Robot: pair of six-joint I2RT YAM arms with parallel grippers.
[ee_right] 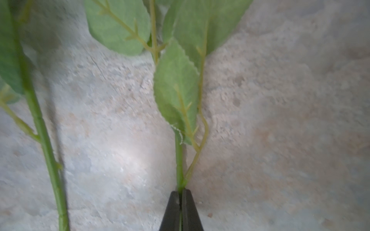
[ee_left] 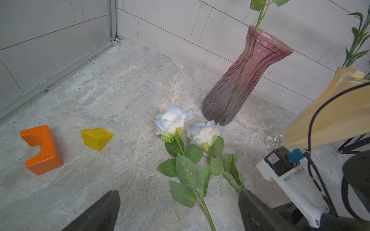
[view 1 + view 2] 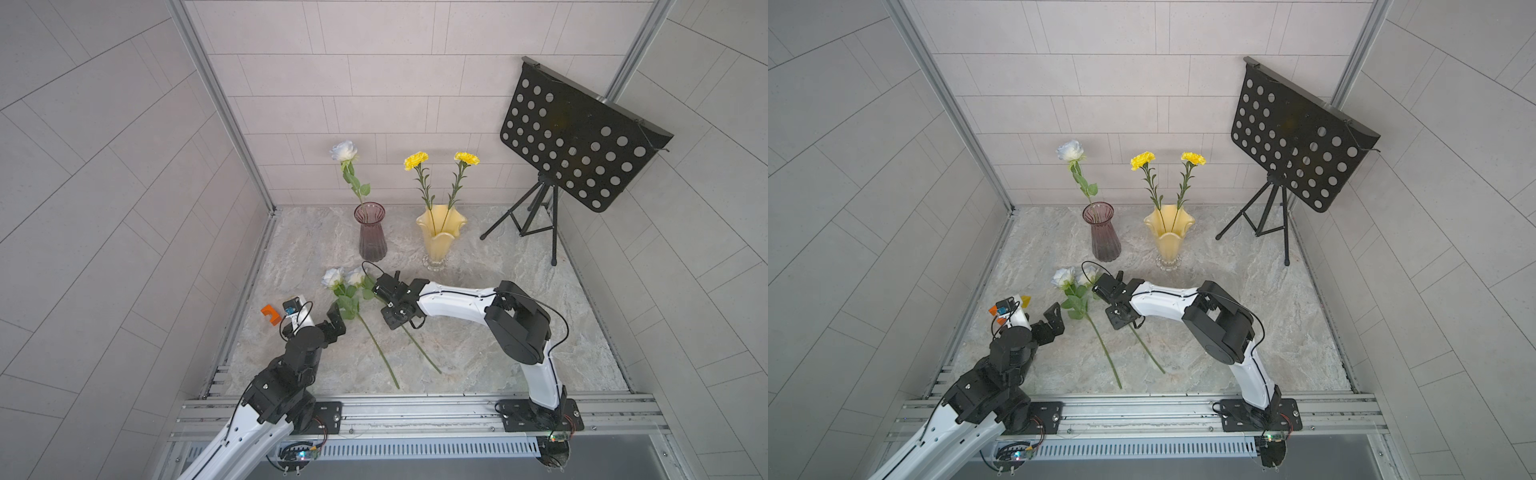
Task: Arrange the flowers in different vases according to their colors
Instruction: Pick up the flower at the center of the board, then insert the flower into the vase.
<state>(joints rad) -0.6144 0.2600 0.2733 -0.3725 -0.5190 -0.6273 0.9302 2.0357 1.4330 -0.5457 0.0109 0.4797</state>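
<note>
Flowers are partly sorted now: one white rose [image 3: 344, 151] stands in the purple vase [image 3: 372, 232] at the far side. Both yellow carnations [image 3: 416, 160] stand in the pale yellow vase [image 3: 440, 237] just to the right of it. Two more white roses lie side by side on the tabletop [image 3: 478, 324], nearer than the purple vase, with blossoms to the far side and stems to the near edge.

My right jaws are closed on the stem [image 1: 179, 166] of the right lying rose [image 3: 356, 275], just below its leaves (in the right wrist view the green stem is pinched between the two black tips). The left lying rose [image 3: 333, 277] is just beside it, with no jaws on it.

My left jaws stand wide open and hold nothing, close to the leaves of the left lying rose. An orange block [image 2: 42, 150] and a yellow wedge [image 2: 97, 138] lie on the tabletop further left.
</note>
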